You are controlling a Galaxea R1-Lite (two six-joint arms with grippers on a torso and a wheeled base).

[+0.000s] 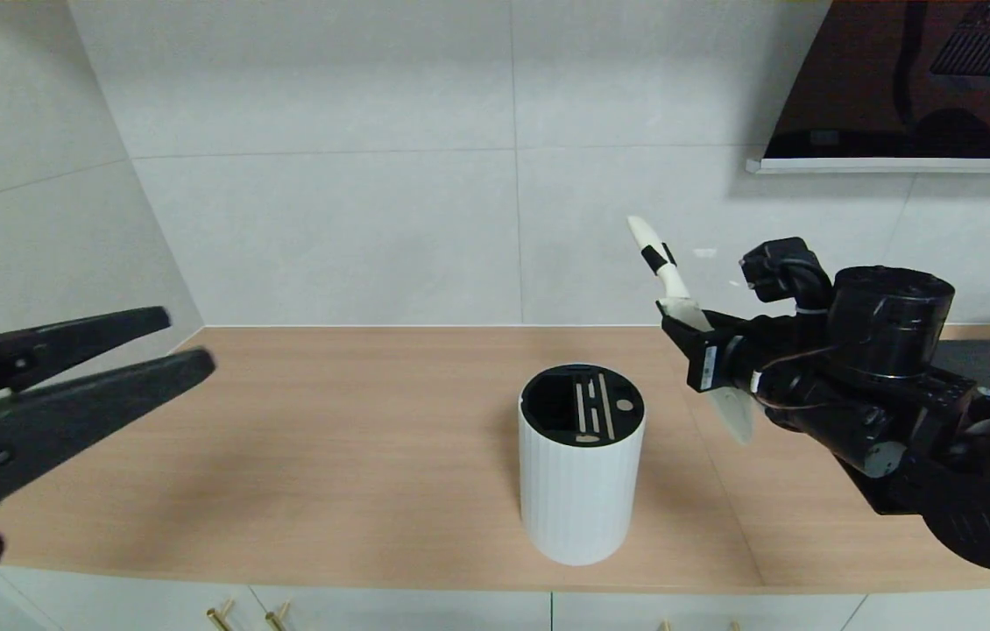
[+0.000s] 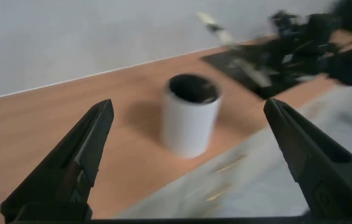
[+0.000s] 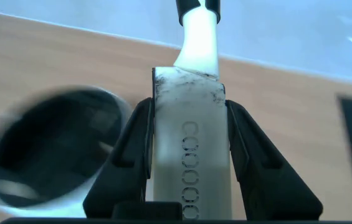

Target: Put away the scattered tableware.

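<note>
- White utensil (image 1: pixel 675 282), its middle hidden, sits clamped in the right gripper (image 1: pixel 695 343).
- Spread wide, the left gripper (image 1: pixel 187 337) hangs apart from the ribbed holder (image 1: pixel 581 491), whose contents are unclear.

Kitchen counter in a tiled corner.
Light wood-grain countertop (image 1: pixel 355 456) meets large pale grey wall tiles (image 1: pixel 328 175) at rear and left; glossy black slanted range hood (image 1: pixel 915 79) hangs upper right; white cabinet fronts (image 1: pixel 390 613) with brass handles (image 1: pixel 219 617) sit below.

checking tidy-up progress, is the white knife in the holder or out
Out. The right hand grips the white knife in the air beside the white ribbed cylindrical holder, clear of its slotted black top.
</note>
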